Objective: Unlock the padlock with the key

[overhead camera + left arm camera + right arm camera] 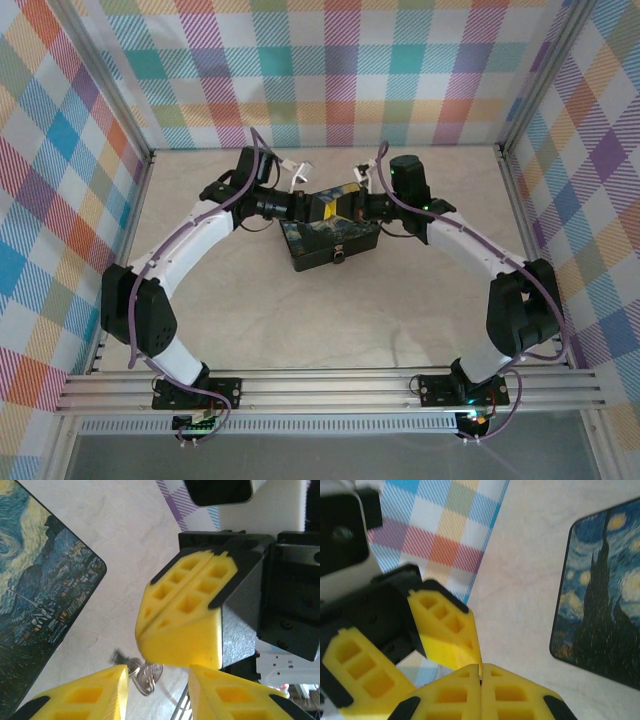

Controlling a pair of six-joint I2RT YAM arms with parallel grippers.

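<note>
Just beside the box (pixel 330 245), the left gripper (pixel 157 680) is partly open around the right gripper (pixel 150 625), whose fingers are pressed together. A blurred dark-and-silver piece, probably the padlock (pixel 144 674), sits just beneath them. Close gently and squarely on its body.

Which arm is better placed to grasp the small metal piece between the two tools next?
Left. The left tool is open, with a finger on either side of the small metal piece, so it could probably just close on it. The right tool is shut and would have to reopen first.
</note>
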